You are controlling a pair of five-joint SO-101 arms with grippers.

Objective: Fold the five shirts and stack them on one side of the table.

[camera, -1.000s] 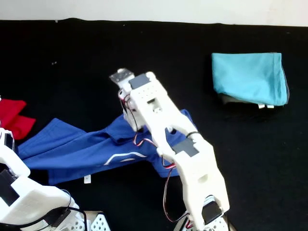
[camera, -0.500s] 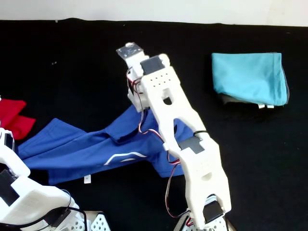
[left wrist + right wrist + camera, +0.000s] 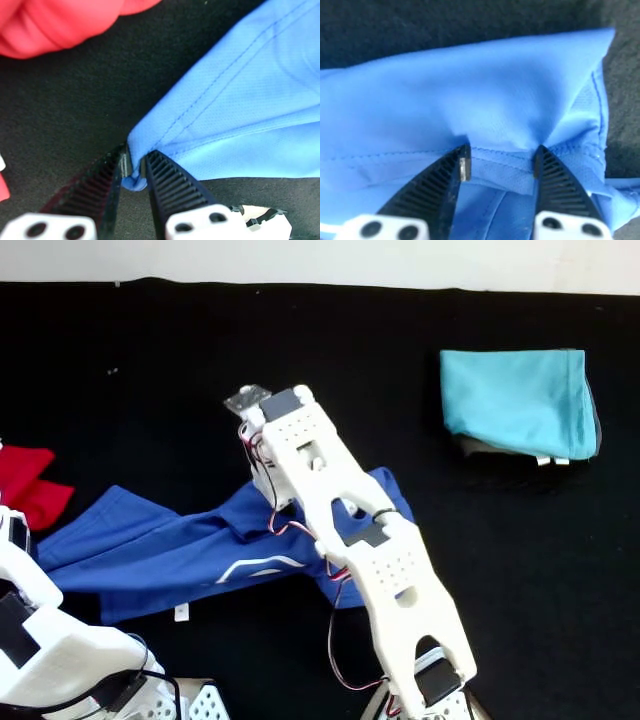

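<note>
No print can be read on the small white tag (image 3: 181, 612) at the edge of the blue shirt (image 3: 150, 555), which lies rumpled and white-striped from 9 to 6 o'clock on the black surface (image 3: 150, 350). A folded teal shirt (image 3: 515, 400) sits at 2 o'clock and a red shirt (image 3: 25, 490) at 9. The left end effector (image 3: 136, 167) is clamped on a stitched blue corner. The right end effector (image 3: 501, 160) stands apart, its fingertips pressed into bunched blue fabric.
</note>
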